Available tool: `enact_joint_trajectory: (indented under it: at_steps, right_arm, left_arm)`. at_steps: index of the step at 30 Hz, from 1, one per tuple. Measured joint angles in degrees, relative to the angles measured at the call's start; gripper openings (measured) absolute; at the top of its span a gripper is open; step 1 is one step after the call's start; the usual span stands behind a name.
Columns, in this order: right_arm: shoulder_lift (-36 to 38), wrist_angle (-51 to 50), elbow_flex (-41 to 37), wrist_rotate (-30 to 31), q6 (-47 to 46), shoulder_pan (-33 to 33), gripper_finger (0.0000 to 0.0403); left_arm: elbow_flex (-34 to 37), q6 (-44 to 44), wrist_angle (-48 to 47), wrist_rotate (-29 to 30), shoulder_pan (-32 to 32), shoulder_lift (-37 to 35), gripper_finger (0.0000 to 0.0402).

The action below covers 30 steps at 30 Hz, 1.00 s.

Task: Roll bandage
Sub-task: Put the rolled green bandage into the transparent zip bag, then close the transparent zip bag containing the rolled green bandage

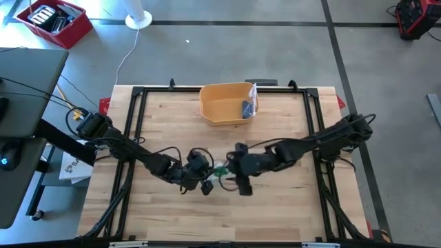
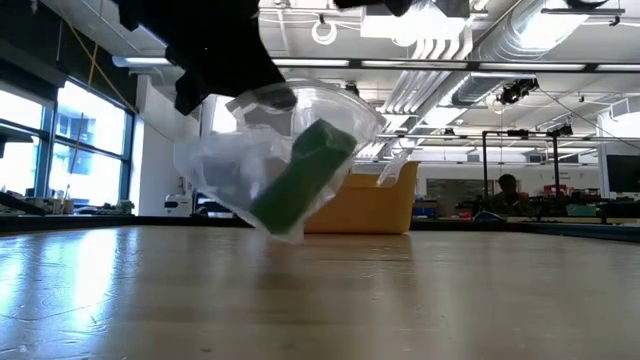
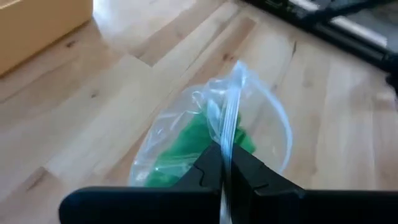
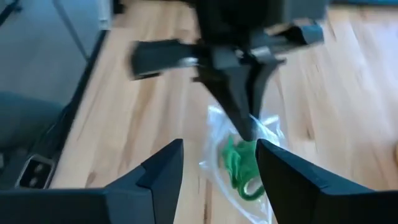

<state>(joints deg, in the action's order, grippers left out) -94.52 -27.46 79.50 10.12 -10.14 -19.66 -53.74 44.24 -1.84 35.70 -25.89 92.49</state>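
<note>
A: High view first. Where are the two grippers?

B: Both sit near the middle of the wooden table, toward its near edge. The left gripper reaches in from the left, the right gripper from the right, and they face each other with a clear plastic bag between them.

A: Who has the bag?

B: The left one. In the left wrist view its fingers are clenched on the pinched top edge of the plastic bag, the film running up out of the seam between them. The right wrist view shows the same: the left gripper's tips come down to a point on the top of the bag.

A: And the right gripper?

B: Released. Its two dark fingers stand apart on either side of the bag, not pressing it as far as that view shows.

A: Where is the bandage?

B: Inside the bag. The green bandage lies tilted in the clear film in the low view, and the bag hangs with its lowest corner at or just above the tabletop; I cannot tell whether it touches.

A: Anything else on the table?

B: A yellow bin at the far side, middle, with another clear packet lying at its right end.
</note>
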Motion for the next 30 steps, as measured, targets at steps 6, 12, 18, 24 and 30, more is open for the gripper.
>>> enact_joint_trajectory:
  at_steps: [6,12,18,24,30]
  right_arm:
    - [-0.74,-0.20,-0.78,2.97,10.22,-3.92,0.0195]
    - [-5.61,0.30,-2.55,10.63,12.61,-4.85,0.0195]
    - [-9.58,3.68,-2.55,9.89,11.16,-3.21,0.0155]
    - [-9.51,2.67,-2.55,6.69,7.89,-2.46,0.0014]
    - [-10.27,-0.98,-2.59,4.60,2.31,-1.10,0.0003]
  left_arm:
    - [0.04,0.12,2.97,-2.80,0.78,-0.45,0.0000]
    - [0.00,-1.42,5.64,-5.27,0.60,-1.49,0.0000]
    - [0.02,-2.65,6.18,-5.86,0.63,-1.47,0.0001]
    - [0.02,-6.35,5.51,-14.05,1.60,-3.05,0.0041]
    - [0.02,-12.77,-3.42,-16.22,1.79,-10.35,0.0108]
